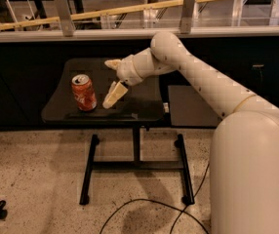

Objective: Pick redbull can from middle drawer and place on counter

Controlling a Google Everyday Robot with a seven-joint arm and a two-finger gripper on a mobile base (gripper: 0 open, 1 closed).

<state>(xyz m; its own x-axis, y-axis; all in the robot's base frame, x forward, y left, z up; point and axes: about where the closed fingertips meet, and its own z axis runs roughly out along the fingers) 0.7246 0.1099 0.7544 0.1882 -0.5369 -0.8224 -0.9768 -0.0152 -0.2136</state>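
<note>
Black table [56,112] on black stand [136,147]; gripper [114,79] over its middle. Grey panel [190,106] off right edge. Cable [144,200] on speckled floor [32,169]. Wooden rail [129,8] behind

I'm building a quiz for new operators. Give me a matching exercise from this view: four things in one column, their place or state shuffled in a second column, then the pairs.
1. redbull can
2. gripper
3. black table
4. cable

A. lies on the speckled floor
B. jaws open, beside the can, over the table
C. stands upright on the table, toward the picture's left
D. stands on a black frame on the floor

Pairs: 1-C, 2-B, 3-D, 4-A
</note>
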